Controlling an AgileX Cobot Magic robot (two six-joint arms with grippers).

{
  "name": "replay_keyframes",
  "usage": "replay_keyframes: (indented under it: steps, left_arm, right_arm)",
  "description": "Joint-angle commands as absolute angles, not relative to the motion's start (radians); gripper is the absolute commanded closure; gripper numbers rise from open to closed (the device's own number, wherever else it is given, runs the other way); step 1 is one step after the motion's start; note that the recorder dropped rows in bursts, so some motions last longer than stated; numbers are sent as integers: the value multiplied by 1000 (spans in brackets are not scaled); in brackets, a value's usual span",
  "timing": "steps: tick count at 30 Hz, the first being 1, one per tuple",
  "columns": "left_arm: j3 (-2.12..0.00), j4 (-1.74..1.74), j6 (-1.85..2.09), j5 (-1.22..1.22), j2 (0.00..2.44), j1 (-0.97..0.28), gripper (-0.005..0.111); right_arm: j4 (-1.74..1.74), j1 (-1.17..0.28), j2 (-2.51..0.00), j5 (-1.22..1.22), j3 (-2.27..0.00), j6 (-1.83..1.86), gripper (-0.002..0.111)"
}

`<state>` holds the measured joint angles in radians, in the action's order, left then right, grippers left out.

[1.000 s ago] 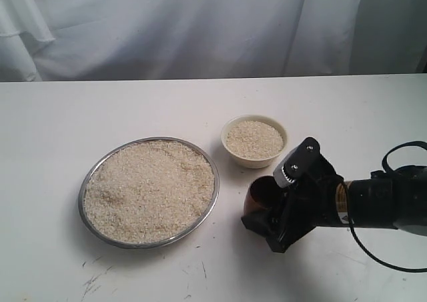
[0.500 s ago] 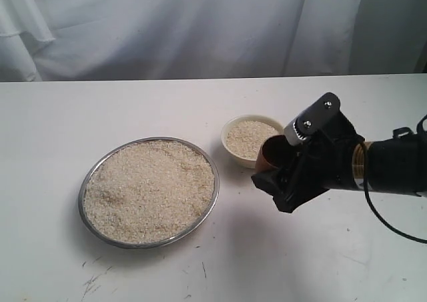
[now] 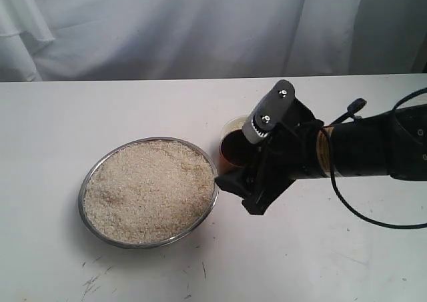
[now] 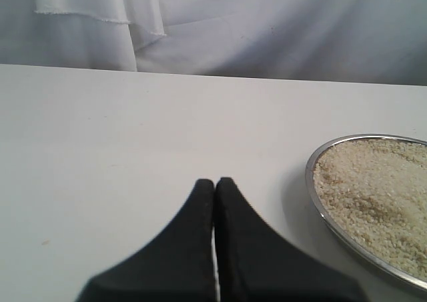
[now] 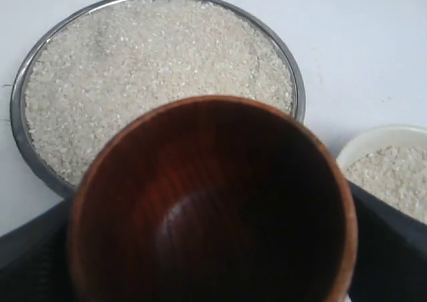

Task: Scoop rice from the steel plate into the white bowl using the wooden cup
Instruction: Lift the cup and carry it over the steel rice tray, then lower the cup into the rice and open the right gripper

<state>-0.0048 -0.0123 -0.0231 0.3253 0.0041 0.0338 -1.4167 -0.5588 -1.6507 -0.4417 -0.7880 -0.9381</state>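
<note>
My left gripper (image 4: 215,185) had its black fingers pressed together on nothing, low in its own frame, with the wide, shallow, shiny steel plate (image 3: 81,197) at that frame's right edge. In the exterior frame the plate sat left of centre, heaped with off-white rice (image 3: 150,189). Just right of it, at centre, the rounded reddish-brown wooden cup (image 3: 233,153) hung tipped and empty in my right gripper (image 3: 245,182), whose fingers were clamped on its sides. It hid most of the small cream-white bowl (image 3: 231,124) behind it.

I judged that digging in could shove the unheld plate, or push grains over its thin rim. The polished cup might twist in the grip, and the arm could clip the nearby bowl.

I could read no brand, label or writing anywhere
</note>
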Motion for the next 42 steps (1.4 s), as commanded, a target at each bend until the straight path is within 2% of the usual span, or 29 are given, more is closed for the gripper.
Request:
replay_keyframes:
  steps: [1, 6, 12, 30, 38, 42]
  left_arm:
    - [0, -12, -24, 319, 0, 31, 107]
    - [0, -12, -24, 319, 0, 31, 107]
    - [0, -12, -24, 319, 0, 31, 107]
    - [0, -12, -24, 319, 0, 31, 107]
    - [0, -12, -24, 319, 0, 31, 107]
    - [0, -12, -24, 319, 0, 31, 107]
  right_arm:
    - [-1416, -606, -1669, -400, -869, -946, 108]
    - [-1473, -653, -1767, -385, -996, -1018, 108]
    - [-1744, -706, -1855, -385, -1111, -1278, 108]
    - [-1744, -727, -1969, -426, -1211, -1335, 108]
    - [-1744, -727, -1969, -358, -1211, -1335, 88]
    - [-1744, -727, -1969, -238, -1211, -1343, 86]
